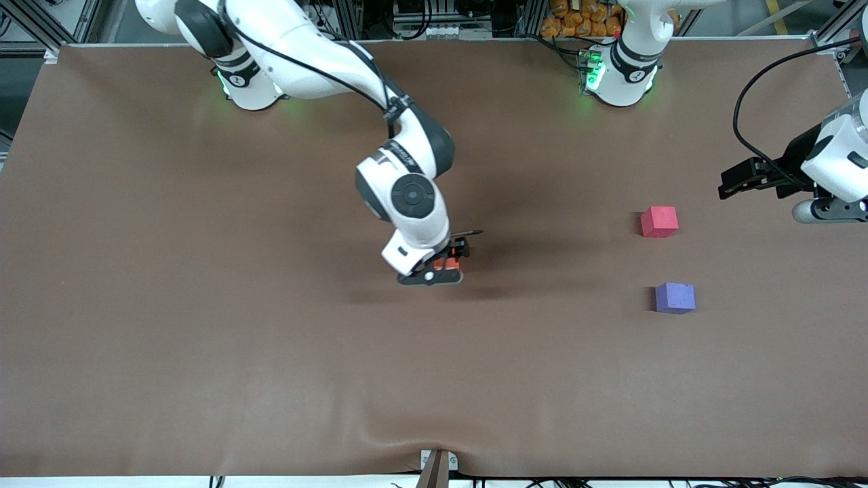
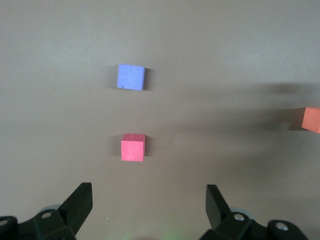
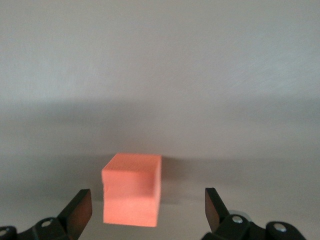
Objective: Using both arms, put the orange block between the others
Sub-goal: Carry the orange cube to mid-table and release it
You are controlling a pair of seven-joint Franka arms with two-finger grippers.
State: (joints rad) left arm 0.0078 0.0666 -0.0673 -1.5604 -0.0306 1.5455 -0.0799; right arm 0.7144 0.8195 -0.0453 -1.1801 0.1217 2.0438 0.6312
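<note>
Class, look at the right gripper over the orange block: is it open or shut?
Open. In the right wrist view the right gripper has its jaws spread wide, with gaps on both sides of the orange block.

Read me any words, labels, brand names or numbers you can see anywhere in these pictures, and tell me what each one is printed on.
No text can be read.
Small dark markings on the right arm's wrist band and on both arm bases: too small to read.
The orange block, pink-red cube and purple-blue cube carry no print.

Orange block mostly hidden under right claw.

Orange block (mid-table), flat
</note>
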